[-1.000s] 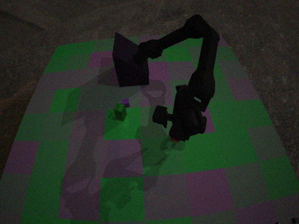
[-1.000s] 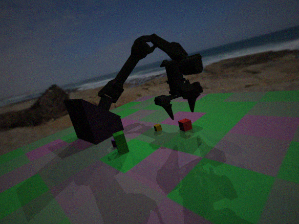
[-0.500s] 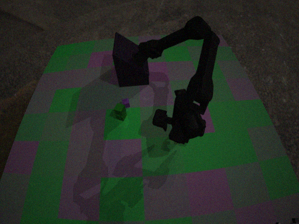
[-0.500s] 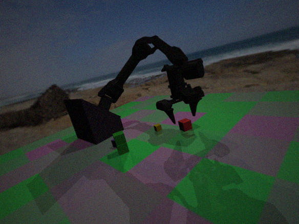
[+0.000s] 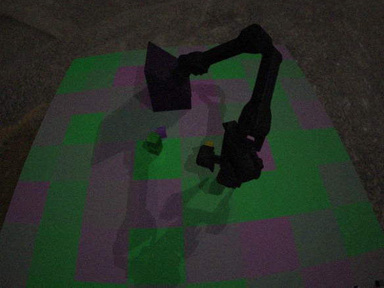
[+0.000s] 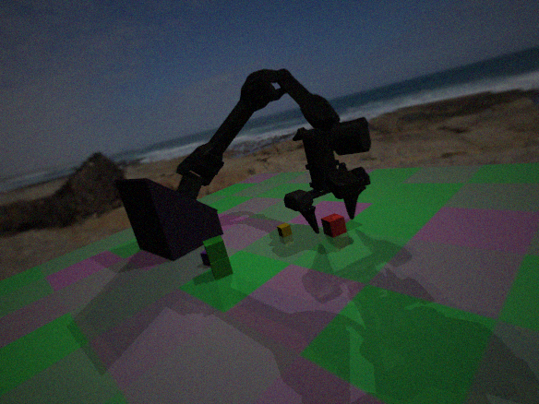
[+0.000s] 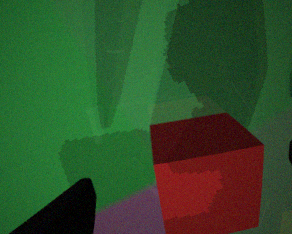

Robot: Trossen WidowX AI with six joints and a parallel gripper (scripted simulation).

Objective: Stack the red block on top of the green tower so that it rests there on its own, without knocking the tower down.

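Red block (image 6: 333,224) on mat, unmarked; claw (image 6: 331,212) wide, empty, straddling it.

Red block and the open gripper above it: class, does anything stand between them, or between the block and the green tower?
Nothing visible separates the open gripper from the red block; its fingers straddle it. Toward the green tower, a small yellow block sits roughly between, low enough to lift over.

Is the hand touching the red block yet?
Apart. In the exterior view the open hand straddles the red block, with mat visible between each fingertip and the block.
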